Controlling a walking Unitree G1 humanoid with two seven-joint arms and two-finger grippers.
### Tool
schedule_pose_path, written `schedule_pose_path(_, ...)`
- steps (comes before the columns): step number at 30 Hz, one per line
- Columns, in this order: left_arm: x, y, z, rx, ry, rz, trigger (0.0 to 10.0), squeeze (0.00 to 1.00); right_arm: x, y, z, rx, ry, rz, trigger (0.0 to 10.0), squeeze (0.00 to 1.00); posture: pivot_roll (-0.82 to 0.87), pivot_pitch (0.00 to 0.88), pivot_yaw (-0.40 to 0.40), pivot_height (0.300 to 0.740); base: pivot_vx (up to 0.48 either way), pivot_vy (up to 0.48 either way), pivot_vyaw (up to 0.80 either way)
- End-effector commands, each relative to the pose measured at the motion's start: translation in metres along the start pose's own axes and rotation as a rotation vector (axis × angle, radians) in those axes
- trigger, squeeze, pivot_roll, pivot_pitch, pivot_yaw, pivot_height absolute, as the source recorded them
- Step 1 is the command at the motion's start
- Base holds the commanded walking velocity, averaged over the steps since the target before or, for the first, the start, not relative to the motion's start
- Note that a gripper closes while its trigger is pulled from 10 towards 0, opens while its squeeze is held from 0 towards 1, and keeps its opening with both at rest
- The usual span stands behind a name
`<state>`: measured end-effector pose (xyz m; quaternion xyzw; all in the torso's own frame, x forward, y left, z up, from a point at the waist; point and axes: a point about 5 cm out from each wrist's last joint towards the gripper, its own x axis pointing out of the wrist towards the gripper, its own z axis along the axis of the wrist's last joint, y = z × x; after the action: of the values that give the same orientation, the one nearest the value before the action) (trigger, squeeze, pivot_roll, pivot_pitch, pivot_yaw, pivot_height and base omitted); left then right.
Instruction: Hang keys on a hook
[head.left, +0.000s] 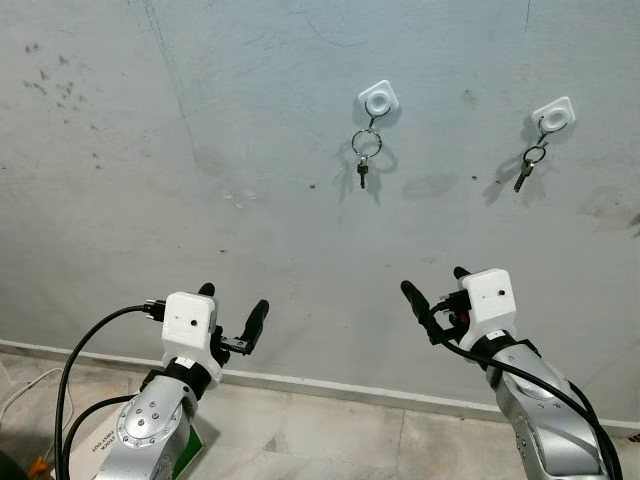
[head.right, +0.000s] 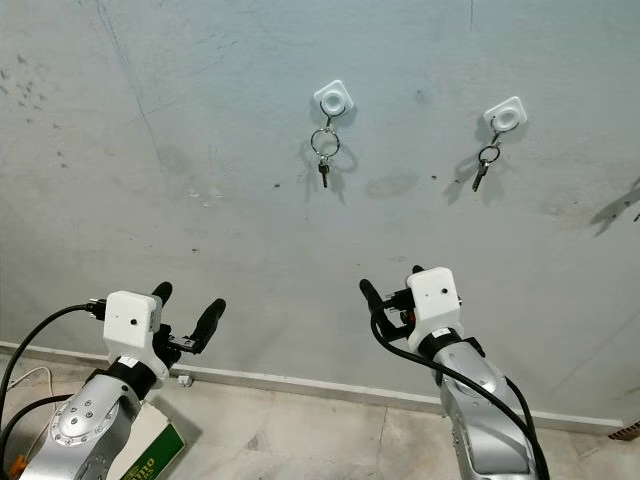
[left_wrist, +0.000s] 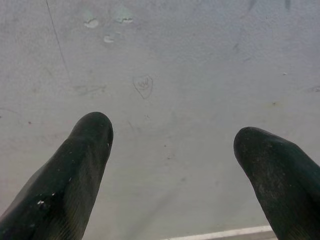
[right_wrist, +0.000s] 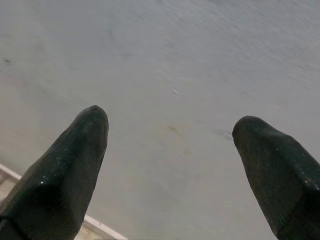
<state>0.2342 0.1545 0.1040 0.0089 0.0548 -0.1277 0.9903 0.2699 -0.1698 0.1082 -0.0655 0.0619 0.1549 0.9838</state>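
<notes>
- Both small metal keys on rings (head.left: 365, 157) already hung from white square wall hooks (head.left: 379, 99), well above the claws
- Right claw (head.left: 432, 288) sat nearer them; left claw (head.left: 233, 306) farther; both spread apart, empty

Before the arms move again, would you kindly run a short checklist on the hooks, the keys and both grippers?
1. Left hook carries a key on its ring: ok.
2. Right hook carries a key: ok.
3. Left gripper open, nothing between its fingers: ok.
4. Right gripper open, nothing held: ok.
5. Both grippers hang below the hooks, apart from the wall: ok.
6. Any key left to hang: cannot tell.
</notes>
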Motion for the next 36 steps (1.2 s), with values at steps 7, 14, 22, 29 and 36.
schedule_pose_path(7, 0.0046, 0.0011, 0.0029, 0.022, -0.016, 0.019, 10.0, 0.00, 0.0010, 0.0029, 0.0045, 0.002, 0.000, 0.015, 10.0, 0.00, 0.02, 0.000, 0.021, 0.740, 0.000, 0.000, 0.00)
schedule_pose_path(14, 0.0062, 0.0010, 0.0037, 0.028, -0.016, 0.025, 10.0, 0.00, 0.0011, 0.0040, 0.0037, 0.004, 0.011, 0.019, 10.0, 0.00, 0.01, 0.000, 0.021, 0.740, 0.000, 0.000, 0.00)
schedule_pose_path(22, 0.0087, 0.0006, 0.0048, 0.021, -0.018, 0.029, 10.0, 0.00, 0.0016, 0.0047, 0.0034, 0.006, 0.016, 0.024, 10.0, 0.00, 0.01, 0.000, 0.021, 0.740, 0.000, 0.000, 0.00)
schedule_pose_path(29, 0.0090, 0.0001, 0.0031, 0.019, -0.012, 0.031, 10.0, 0.00, 0.0017, 0.0046, 0.0031, 0.030, 0.023, 0.019, 10.0, 0.00, 0.01, 0.000, 0.018, 0.740, 0.000, 0.000, 0.00)
schedule_pose_path(36, 0.0097, -0.0002, 0.0032, 0.016, -0.013, 0.034, 10.0, 0.00, 0.0027, 0.0034, 0.0034, 0.034, 0.027, 0.018, 10.0, 0.00, 0.01, 0.000, 0.017, 0.740, -0.253, 0.000, 0.00)
